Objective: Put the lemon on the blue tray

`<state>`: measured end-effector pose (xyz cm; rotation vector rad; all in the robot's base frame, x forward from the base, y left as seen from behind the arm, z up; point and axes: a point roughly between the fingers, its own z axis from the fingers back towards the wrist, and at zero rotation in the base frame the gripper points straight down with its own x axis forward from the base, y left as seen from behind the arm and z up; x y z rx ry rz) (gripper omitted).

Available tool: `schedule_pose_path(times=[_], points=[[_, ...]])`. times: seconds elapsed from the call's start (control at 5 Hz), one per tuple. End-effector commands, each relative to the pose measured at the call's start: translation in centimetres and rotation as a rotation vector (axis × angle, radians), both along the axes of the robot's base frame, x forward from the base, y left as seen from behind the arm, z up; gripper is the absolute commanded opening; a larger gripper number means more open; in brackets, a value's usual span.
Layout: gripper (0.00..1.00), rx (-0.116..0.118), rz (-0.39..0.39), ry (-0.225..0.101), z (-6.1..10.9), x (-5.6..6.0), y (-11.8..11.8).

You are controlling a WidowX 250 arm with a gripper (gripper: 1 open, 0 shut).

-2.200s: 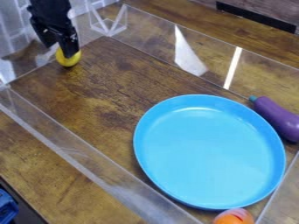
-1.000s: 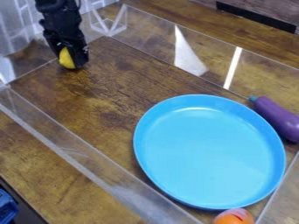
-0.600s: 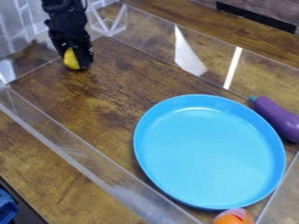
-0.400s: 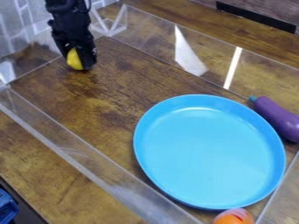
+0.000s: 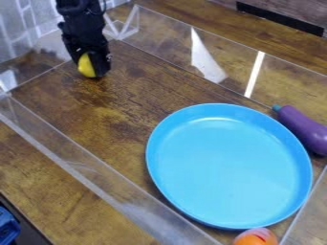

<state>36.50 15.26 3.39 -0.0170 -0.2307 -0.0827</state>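
The lemon, small and bright yellow, sits between the black fingers of my gripper at the far left of the wooden table, just above the surface or touching it. The jaws are closed on its sides, and the arm covers its top. The blue tray, a wide round light-blue dish, lies at the near right with nothing on it, well away from the gripper.
A purple eggplant lies against the tray's far right rim. An orange fruit shows at the bottom edge below the tray. Clear plastic walls fence the table at the near left and along the back.
The gripper has slid a little to the right, toward the tray, and the lemon has moved along with it between the fingers. The tray, eggplant and orange have stayed put.
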Motion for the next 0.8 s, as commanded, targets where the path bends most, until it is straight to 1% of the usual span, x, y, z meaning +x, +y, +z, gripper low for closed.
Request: schedule_pose_path(times=[0.0,0.2,0.4,0.6], points=[[0.0,0.041,-0.028,-0.078,4.3,1.0,-1.2],[0.0,0.053,-0.032,-0.084,6.1,0.8,-2.1],[0.0,0.067,-0.045,-0.095,9.5,-0.1,-3.9],[0.0,0.054,-0.108,-0.095,10.4,-0.5,-7.4]])
